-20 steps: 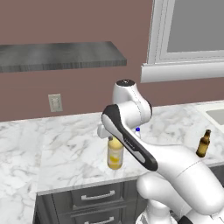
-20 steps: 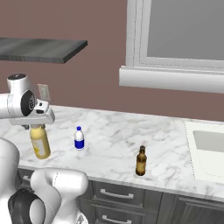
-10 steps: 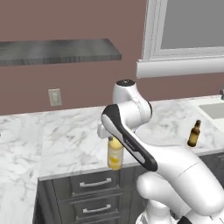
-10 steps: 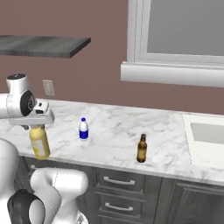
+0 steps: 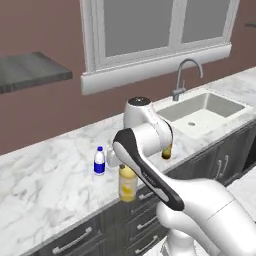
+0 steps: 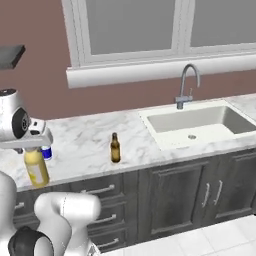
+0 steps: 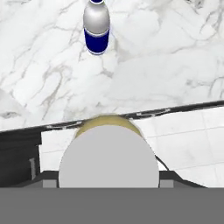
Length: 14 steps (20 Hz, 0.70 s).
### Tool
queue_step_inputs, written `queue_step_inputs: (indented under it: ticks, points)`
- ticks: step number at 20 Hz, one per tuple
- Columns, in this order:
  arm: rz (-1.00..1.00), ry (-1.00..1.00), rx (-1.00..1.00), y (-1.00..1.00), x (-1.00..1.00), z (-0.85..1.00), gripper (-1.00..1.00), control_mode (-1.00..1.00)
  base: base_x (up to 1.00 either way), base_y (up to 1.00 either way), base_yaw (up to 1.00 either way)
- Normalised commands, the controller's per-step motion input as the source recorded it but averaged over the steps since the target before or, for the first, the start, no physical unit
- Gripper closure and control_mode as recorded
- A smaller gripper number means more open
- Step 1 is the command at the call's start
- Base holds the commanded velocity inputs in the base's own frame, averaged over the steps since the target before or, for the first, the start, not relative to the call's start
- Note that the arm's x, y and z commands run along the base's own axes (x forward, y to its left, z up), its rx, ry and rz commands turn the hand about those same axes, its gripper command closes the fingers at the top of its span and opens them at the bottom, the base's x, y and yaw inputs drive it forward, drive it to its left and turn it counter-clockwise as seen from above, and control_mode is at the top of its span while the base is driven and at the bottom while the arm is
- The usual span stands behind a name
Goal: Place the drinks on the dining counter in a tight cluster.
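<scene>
Since the earlier frames the whole scene is shifted sideways: the window, a sink (image 6: 195, 123) and a faucet (image 6: 187, 85) are now brought into both base views, which is read as the base having driven, not the things having moved. The yellow juice bottle (image 5: 128, 183) is kept in the same place relative to the arm throughout, so it is judged to be carried along.

The gripper (image 6: 31, 146) is seen closed around the upper part of the juice bottle, which hangs upright over the front edge of the marble wall counter (image 5: 45, 185), above the dark drawers (image 6: 100, 191). In the hand view the bottle's grey cap (image 7: 108, 157) is seen from above, with floor tiles beyond the counter edge below it. The water bottle (image 5: 100, 160) is left standing on the wall counter, just behind the held bottle. The beer bottle (image 6: 115, 148) is left upright further along, towards the sink, well apart from the water bottle.

The step in hand is judged to be the transport of the first drink. The dining counter is not shown. The next move calls for the grip to be held firm and the bottle kept upright until that counter is reached, where it is to be set down with room left for the other two beside it.
</scene>
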Motion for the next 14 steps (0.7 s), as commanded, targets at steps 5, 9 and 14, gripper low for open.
queue_step_inputs:
  ticks: [5, 9, 14]
  points:
    - [0.0, 0.0, 0.0, 0.0, 0.0, 0.0, 1.0, 1.0, 0.0, 0.0, -0.88]
    - [0.0, 0.0, 0.0, 0.0, 0.0, 0.0, 1.0, 1.0, 0.0, 0.0, -0.85]
    - [0.0, 0.0, 0.0, 0.0, 0.0, 0.0, 1.0, 1.0, 0.0, 0.0, -0.86]
